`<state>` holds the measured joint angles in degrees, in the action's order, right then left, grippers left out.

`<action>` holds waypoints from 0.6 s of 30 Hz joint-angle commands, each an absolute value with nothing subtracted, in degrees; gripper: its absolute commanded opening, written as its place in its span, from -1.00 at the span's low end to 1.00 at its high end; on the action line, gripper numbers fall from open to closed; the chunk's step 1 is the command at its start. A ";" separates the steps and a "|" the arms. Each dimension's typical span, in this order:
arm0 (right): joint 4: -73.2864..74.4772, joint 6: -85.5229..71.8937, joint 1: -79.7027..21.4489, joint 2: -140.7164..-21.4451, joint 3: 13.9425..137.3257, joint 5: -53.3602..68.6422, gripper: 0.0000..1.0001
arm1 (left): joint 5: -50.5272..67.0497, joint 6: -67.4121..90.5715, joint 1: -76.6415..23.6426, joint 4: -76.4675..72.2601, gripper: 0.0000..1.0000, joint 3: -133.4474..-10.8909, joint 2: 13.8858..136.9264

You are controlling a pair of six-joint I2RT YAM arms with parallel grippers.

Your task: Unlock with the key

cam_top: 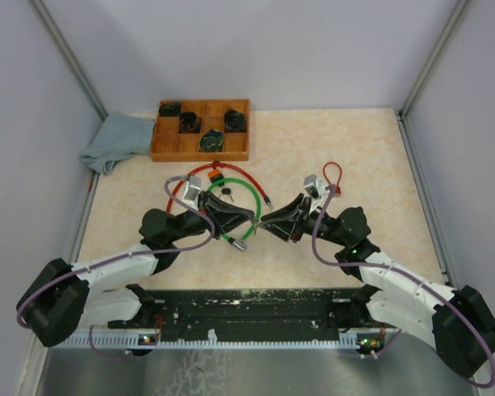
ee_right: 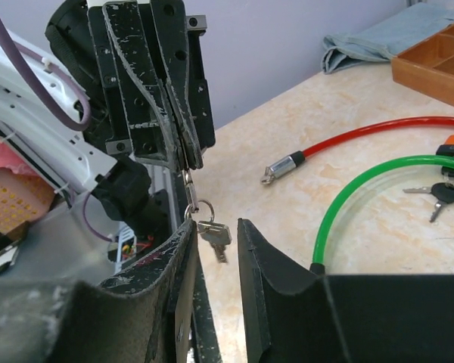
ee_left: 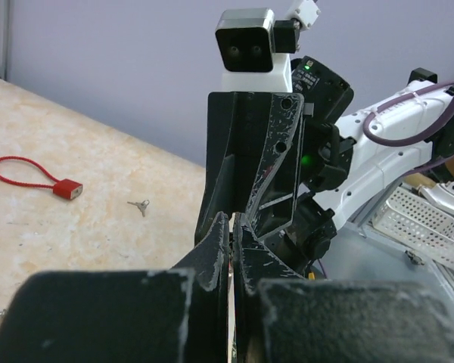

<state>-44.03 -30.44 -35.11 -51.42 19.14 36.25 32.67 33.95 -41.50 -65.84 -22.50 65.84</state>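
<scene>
My left gripper [cam_top: 251, 219] is shut on a small silver key [ee_right: 188, 184], seen from the right wrist view, where its fingers [ee_right: 166, 113] hang from above. A key ring [ee_right: 200, 209] and a second key [ee_right: 214, 234] dangle below the held key. My right gripper [ee_right: 216, 236] is open, and the dangling key hangs between its fingertips, close to the left one. In the top view the right gripper [cam_top: 269, 221] meets the left one tip to tip. A green cable lock [cam_top: 249, 191] with a silver body [cam_top: 214, 176] lies just behind them.
A red cable [cam_top: 231, 168] loops round the green one, its metal end [ee_right: 276, 170] lying loose. Black-headed keys [ee_right: 439, 193] lie inside the green loop. A small red padlock [ee_left: 68, 189] and tiny keys [ee_left: 140, 205] lie by the right arm. A wooden tray [cam_top: 158, 153] and a grey cloth [cam_top: 115, 140] sit at the back left.
</scene>
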 commanded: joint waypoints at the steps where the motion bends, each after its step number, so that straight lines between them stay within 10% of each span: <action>1: -53.45 -33.58 -34.72 -53.33 19.07 39.75 -0.45 | 32.09 37.05 -41.75 -72.13 -1.00 -22.36 67.40; 18: -58.84 -35.29 -34.72 -56.52 18.96 40.93 -0.74 | 32.89 41.20 -41.93 -74.71 -1.00 -23.13 70.93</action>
